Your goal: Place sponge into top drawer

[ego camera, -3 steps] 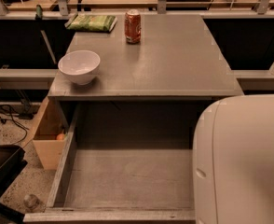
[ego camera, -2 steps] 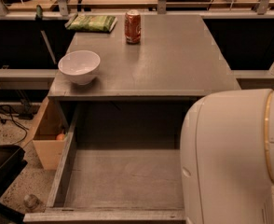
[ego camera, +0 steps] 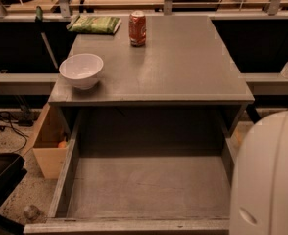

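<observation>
Status: top drawer (ego camera: 149, 187) stands open below the counter's (ego camera: 183, 67) front edge. It has weathered grey wood sides and a flat grey bottom, bare. I can't see the sponge on my feed. Gripper is out of frame too, so I can't tell if it's apart or together; only the white arm housing (ego camera: 269, 180) fills bottom right. On the counter: white bowl (ego camera: 81, 70) at front left corner, red can (ego camera: 137, 28) and green packet (ego camera: 94, 24) near back edge.
</observation>
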`<state>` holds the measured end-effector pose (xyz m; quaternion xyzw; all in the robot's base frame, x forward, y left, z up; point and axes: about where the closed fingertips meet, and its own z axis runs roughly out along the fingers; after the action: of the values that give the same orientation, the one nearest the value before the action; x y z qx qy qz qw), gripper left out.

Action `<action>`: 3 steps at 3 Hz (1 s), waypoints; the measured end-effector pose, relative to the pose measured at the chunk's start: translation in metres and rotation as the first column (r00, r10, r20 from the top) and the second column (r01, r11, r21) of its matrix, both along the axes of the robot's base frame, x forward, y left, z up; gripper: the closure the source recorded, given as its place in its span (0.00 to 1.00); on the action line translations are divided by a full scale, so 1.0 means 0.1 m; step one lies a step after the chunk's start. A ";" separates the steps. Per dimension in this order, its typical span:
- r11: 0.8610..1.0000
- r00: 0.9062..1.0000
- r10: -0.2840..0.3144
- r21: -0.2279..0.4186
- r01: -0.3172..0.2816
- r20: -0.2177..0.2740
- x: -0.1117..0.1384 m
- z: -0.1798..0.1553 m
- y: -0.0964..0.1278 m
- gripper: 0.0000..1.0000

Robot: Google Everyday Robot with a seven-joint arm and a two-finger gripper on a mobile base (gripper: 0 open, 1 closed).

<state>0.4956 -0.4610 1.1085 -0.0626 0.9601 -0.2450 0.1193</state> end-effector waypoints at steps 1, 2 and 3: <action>0.965 0.987 -0.093 0.256 0.057 0.133 -0.23 -0.11 -0.01 1.00; 0.936 0.970 -0.140 0.346 0.064 0.199 -0.09 -0.13 0.07 1.00; 0.937 0.966 -0.134 0.346 0.052 0.219 -0.01 -0.14 0.04 1.00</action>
<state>0.4947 -0.4566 1.0945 0.0347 0.9682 -0.0878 0.2315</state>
